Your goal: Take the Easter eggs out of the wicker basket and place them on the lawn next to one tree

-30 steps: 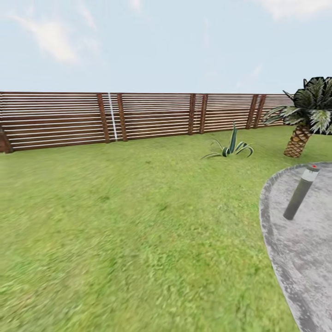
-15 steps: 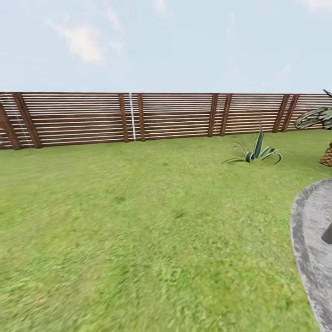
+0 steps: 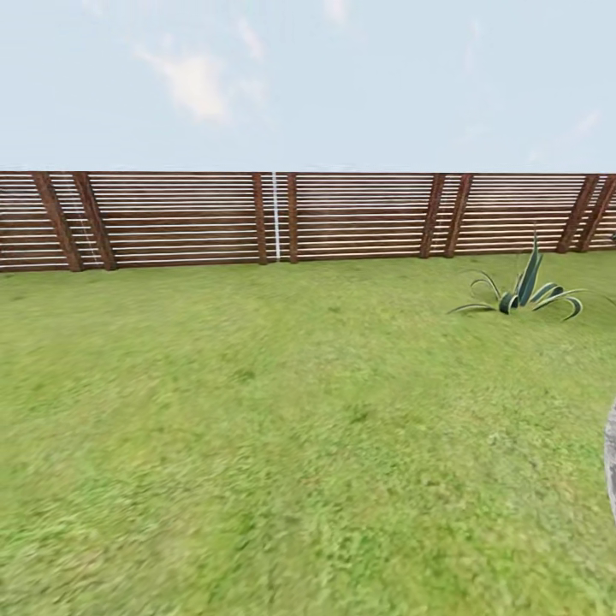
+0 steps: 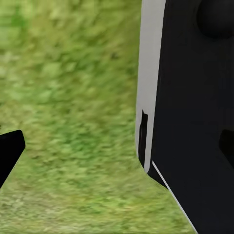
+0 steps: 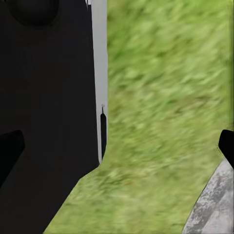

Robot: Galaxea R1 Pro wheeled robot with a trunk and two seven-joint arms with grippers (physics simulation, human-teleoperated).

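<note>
Head view, robot in transit across the garden. The lawn point(image 3: 257, 428) takes up the lower two thirds of the field, mottled green and bare of any task object. Behind it runs the brown slatted fence point(image 3: 359, 218), with a thin pale pole point(image 3: 275, 216) standing against it near centre. A spiky, striped agave-like plant point(image 3: 522, 295) grows on the grass at the right, well short of the fence. A sliver of grey paved patio point(image 3: 611, 458) touches the right edge.

Change over the last second: the whole scene has slid rightward, fence posts, pole and plant alike, which indicates that the camera has swung to the left and not that anything in the yard moved. The short palm and the grey bollard on the paving, present a second ago, have passed out of frame, and most of the patio with them.

Judged meaning: the robot is scanning or turning in search of the wicker basket, the eggs and a suitable tree; none lies within the present field, so their position cannot be given and no egg has visibly been placed.

Wrist views: each looks down past the dark robot body at blurred grass; the right one also catches a patio corner point(image 5: 214, 204). Dark fingertip slivers point(image 4: 9, 151) sit at the frame margins, so both grippers appear spread and empty.
</note>
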